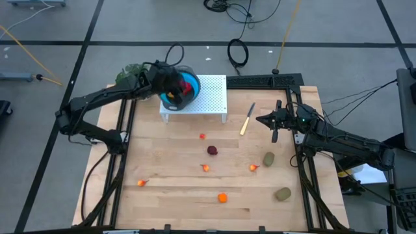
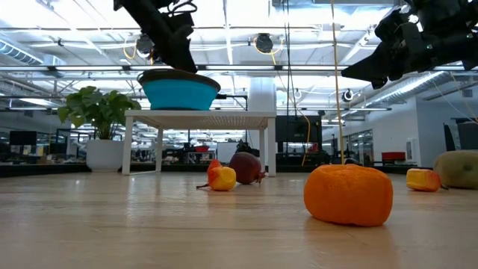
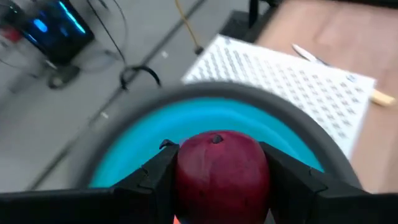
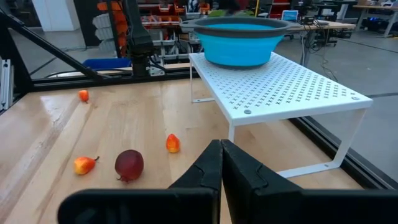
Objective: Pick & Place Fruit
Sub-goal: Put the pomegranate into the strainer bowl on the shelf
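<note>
My left gripper [image 1: 174, 88] hangs over the blue bowl [image 1: 190, 93] on the white perforated stand [image 1: 211, 97], shut on a dark red ball [image 3: 221, 177]. In the low view it [image 2: 175, 52] is just above the bowl's rim [image 2: 179, 77]. Something red [image 1: 190, 84] shows in the bowl. On the table lie another dark red ball [image 1: 212, 150], orange-red bits [image 1: 206, 168] [image 1: 253, 168] [image 1: 142, 183] [image 1: 202, 136], an orange ball [image 1: 222, 197] and two olive-brown ovals [image 1: 268, 158] [image 1: 283, 194]. My right gripper [image 1: 273, 125] waits shut near the table's right edge, its fingers [image 4: 221, 165] together. My left gripper pinches the dark red ball by its two opposite sides [image 3: 183, 180], one finger [image 3: 155, 183] on each side. The ball is lifted clear and sits above the bowl's blue inside [image 3: 143, 143].
A pale-handled knife [image 1: 247, 119] lies right of the stand, close to my right gripper. A green plant [image 1: 129, 75] stands beyond the table's far left corner. Black frame rails [image 1: 123, 130] [image 1: 300, 149] run along both sides. The wood in front of the stand [image 1: 175, 149] holds an orange-red bit and the other dark red ball.
</note>
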You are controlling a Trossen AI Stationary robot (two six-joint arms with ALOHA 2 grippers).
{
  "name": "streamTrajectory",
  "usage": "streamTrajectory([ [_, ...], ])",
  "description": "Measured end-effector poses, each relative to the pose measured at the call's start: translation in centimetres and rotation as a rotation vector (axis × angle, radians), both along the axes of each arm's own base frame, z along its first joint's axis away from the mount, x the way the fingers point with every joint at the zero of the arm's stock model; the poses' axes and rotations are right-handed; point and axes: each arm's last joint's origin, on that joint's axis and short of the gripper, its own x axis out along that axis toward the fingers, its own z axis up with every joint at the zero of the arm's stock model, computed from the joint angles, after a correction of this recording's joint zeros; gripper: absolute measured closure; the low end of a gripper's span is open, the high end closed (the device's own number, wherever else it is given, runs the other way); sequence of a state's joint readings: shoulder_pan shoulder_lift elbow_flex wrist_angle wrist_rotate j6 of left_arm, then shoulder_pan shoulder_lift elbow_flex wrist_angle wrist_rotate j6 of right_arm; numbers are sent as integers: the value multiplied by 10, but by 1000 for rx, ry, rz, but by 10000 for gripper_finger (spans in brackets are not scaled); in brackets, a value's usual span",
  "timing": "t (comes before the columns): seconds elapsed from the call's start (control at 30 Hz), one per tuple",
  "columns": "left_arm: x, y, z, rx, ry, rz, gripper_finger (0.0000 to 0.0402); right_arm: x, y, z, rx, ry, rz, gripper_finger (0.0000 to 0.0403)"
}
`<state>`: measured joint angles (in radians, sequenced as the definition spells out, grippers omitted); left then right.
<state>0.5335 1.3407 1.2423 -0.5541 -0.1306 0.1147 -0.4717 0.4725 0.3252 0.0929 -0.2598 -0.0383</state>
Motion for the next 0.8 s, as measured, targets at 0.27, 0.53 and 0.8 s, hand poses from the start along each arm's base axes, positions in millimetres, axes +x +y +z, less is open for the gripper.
streamTrajectory([
  [0.27, -8, -6, -12, -160, 80, 29, 213, 0, 0, 0, 0, -1, -1, 403],
  [0.53, -11, -8, -15, -213, 99, 52, 213, 0, 0, 0, 0, 0, -1, 403],
  [0.8, -12, -9, -16, -234, 111, 65, 213, 0, 0, 0, 0, 0, -1, 403],
])
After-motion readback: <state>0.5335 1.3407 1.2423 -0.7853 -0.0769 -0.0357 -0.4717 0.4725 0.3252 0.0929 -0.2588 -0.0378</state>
